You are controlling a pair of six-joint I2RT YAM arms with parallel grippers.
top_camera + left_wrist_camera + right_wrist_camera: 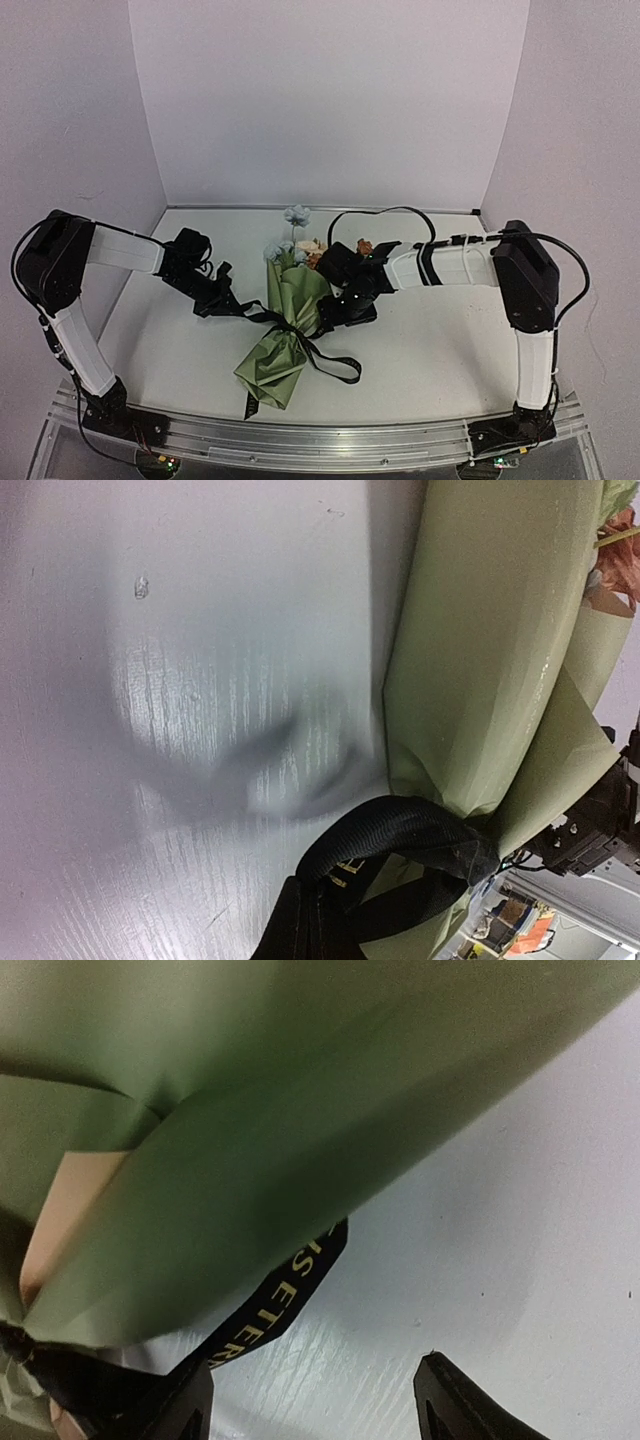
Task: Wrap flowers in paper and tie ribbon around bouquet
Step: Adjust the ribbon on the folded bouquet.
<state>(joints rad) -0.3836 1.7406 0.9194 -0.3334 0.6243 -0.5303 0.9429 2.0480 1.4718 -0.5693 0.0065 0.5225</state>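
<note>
The left arm reaches in from the left with its forearm low over the table. The left gripper is clamped on the ribbon, which runs slack from it to the waist of the bouquet. The right arm comes in from the right, forearm level. The right gripper sits against the bouquet's right side at the same waist, with its jaws spread and gripping nothing. In the right wrist view bare table shows between its fingers, and the lettered ribbon passes close by the left one, under the paper.

The bouquet lies mid-table between the two grippers. Its flowers point to the far wall and the crumpled paper end points at the front rail, just short of it. A loose ribbon tail loops out on the table to the right of that end. Bare table lies right of the bouquet under the right forearm, and also left of it toward the side wall and behind the flowers.
</note>
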